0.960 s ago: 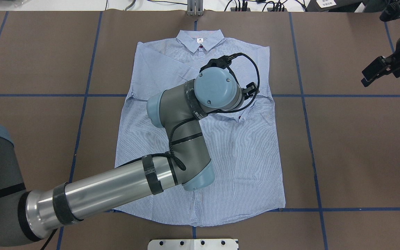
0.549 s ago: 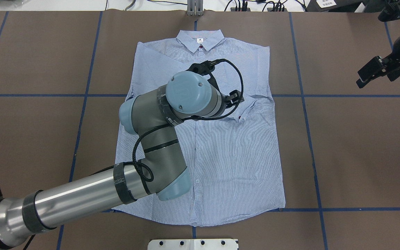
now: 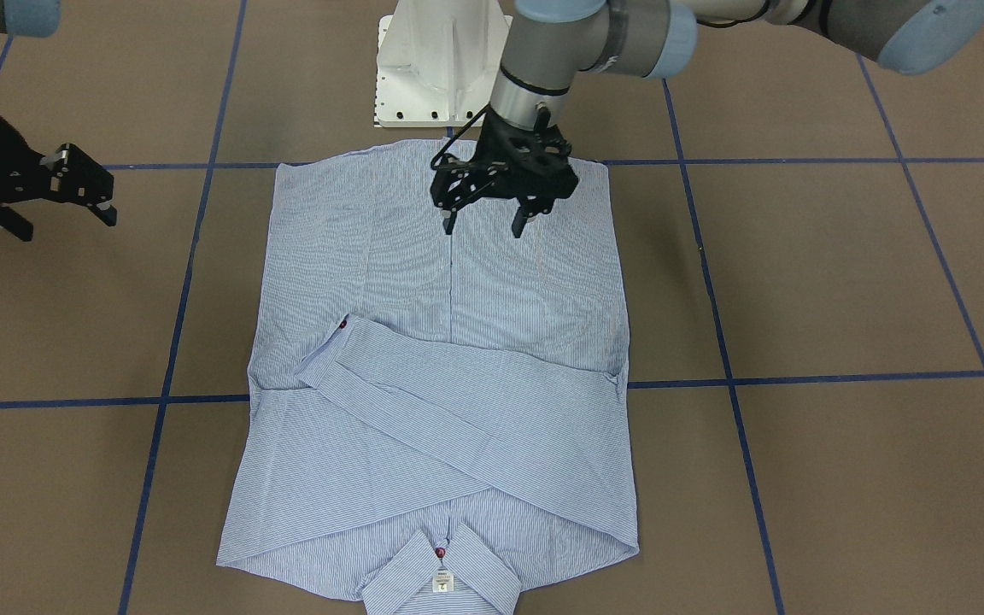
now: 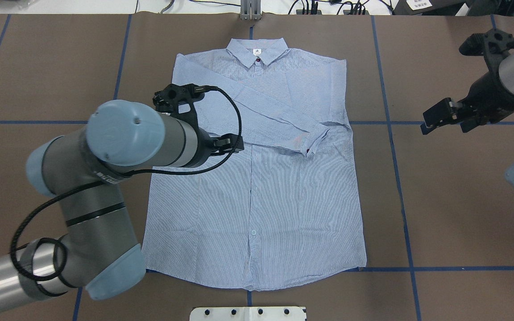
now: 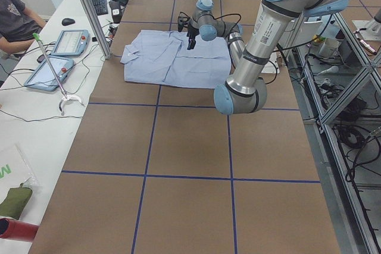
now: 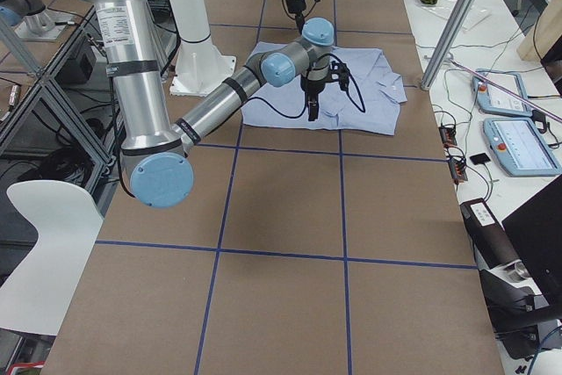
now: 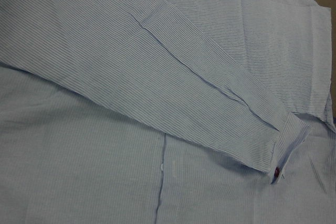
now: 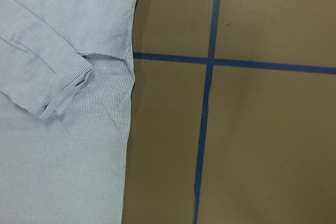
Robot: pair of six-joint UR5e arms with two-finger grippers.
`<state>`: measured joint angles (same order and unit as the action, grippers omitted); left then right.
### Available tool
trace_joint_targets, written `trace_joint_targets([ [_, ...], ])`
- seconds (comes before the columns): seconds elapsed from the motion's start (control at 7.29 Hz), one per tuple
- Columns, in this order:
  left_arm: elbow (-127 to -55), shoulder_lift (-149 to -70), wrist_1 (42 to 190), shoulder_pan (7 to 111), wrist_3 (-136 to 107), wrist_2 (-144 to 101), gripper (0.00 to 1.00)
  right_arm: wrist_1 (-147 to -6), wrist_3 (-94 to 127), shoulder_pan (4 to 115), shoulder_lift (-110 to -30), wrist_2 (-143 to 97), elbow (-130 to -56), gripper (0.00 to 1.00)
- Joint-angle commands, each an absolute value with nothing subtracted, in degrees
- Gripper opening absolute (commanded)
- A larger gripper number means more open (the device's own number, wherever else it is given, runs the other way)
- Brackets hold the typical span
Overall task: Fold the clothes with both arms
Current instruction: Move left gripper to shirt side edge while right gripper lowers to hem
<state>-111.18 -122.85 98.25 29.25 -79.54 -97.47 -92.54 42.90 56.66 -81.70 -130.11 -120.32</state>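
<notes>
The light blue striped shirt [image 4: 275, 200] lies flat, front up, on the brown table, with its collar [image 4: 257, 49] at the far side. Both sleeves are folded across the chest, and the top cuff [image 4: 312, 140] with a red button lies near the shirt's right edge. The shirt also shows in the front view [image 3: 424, 427]. My left gripper [image 3: 483, 226] is open and empty above the middle of the shirt. In the overhead view it is visible at the end of the left arm [image 4: 150, 138]. My right gripper [image 4: 435, 118] is open and empty, over bare table right of the shirt.
The white pedestal base [image 3: 436, 60] stands just behind the shirt's hem. Blue tape lines [image 4: 391, 133] cross the table. Tablets [image 5: 65, 43] and a seated person [image 5: 15, 13] are at the far side table. Cables [image 4: 319, 6] lie past the collar.
My left arm has swung back across the shirt toward its left edge, uncovering the folded sleeves. My right gripper has moved inward and down toward the shirt's right side.
</notes>
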Motion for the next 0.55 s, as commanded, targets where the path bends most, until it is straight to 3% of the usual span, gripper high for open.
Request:
trace_joint_targets([
  [0.0,-117.4,-117.4,97.1,30.2,-76.9,-97.5,1.00,-84.9,54.6,48.6,-87.5,-125.8,-125.0,1.00],
  [0.41,-122.3,-111.7,97.1,30.2,-75.6,-97.5,1.00,-84.6,71.2,31.3,-87.5,-112.6,-128.1,1.00],
])
